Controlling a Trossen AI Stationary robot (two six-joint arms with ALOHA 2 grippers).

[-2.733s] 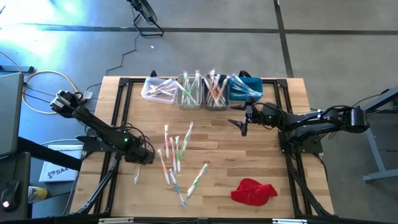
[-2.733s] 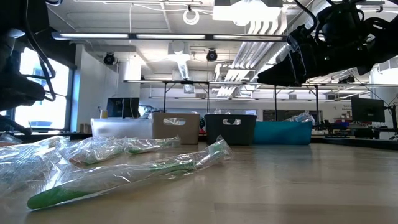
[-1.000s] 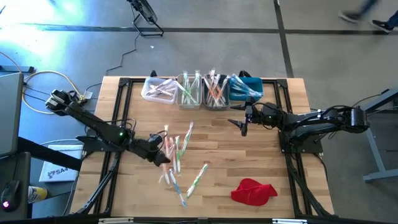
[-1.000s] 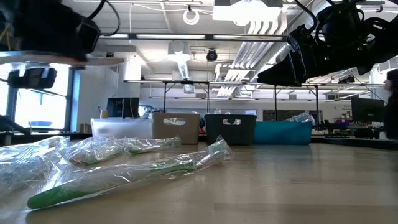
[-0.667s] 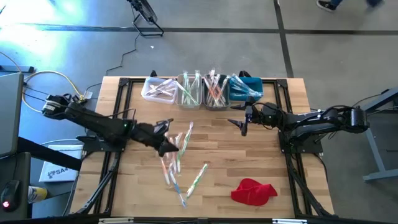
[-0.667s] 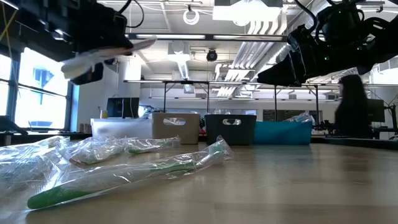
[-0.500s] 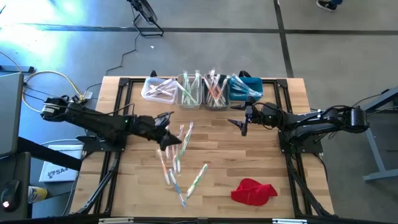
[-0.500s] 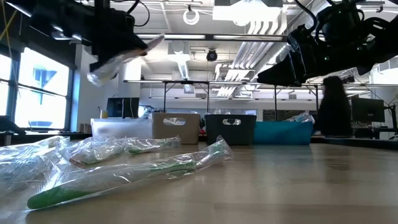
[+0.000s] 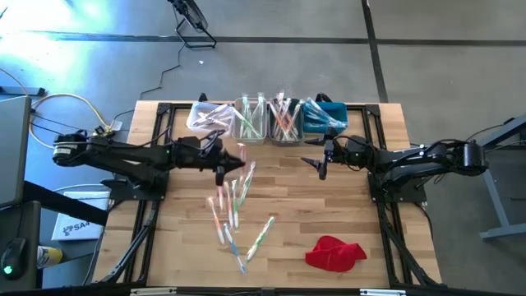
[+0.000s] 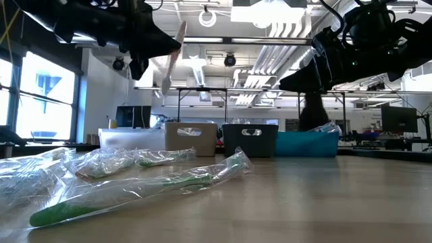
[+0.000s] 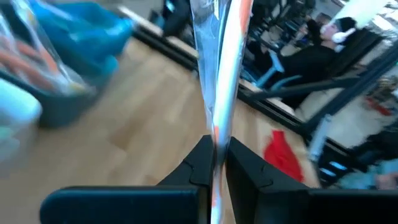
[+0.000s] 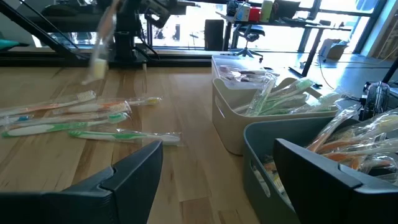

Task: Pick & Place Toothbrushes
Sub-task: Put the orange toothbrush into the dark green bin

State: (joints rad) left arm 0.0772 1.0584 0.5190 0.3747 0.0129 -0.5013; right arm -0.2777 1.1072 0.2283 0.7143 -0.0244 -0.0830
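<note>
My left gripper (image 9: 223, 161) is in the air over the table's middle left, shut on one toothbrush (image 10: 171, 58) in a clear wrapper. The wrist view shows its orange-tinged handle (image 11: 225, 74). More wrapped toothbrushes (image 9: 234, 210) lie flat in a loose pile on the wood, nearer the front edge. In the low view the closest is a green one (image 10: 135, 192). My right gripper (image 9: 320, 164) hovers open in front of the blue bin (image 9: 285, 123), with nothing between its fingers (image 12: 134, 168). My left gripper pinches the wrapped toothbrush between its two fingers (image 11: 202, 163), which come in level from the table's left. The toothbrush's handle (image 11: 217, 134) lies across the fingers. It stands steeply tilted, nearly upright, lifted clear of the table, sticking out above and below the grip.
Several bins stand in a row at the far edge: white (image 9: 207, 117), beige (image 9: 251, 123), grey and blue (image 9: 326, 115), all holding wrapped toothbrushes. A red cloth (image 9: 334, 252) lies near the front right. Bare wood lies between the pile and the bins.
My left gripper has carried the toothbrush up and away from the pile toward the far edge and the bins. It has rolled on the way, so the toothbrush has gone from nearly level to nearly upright.
</note>
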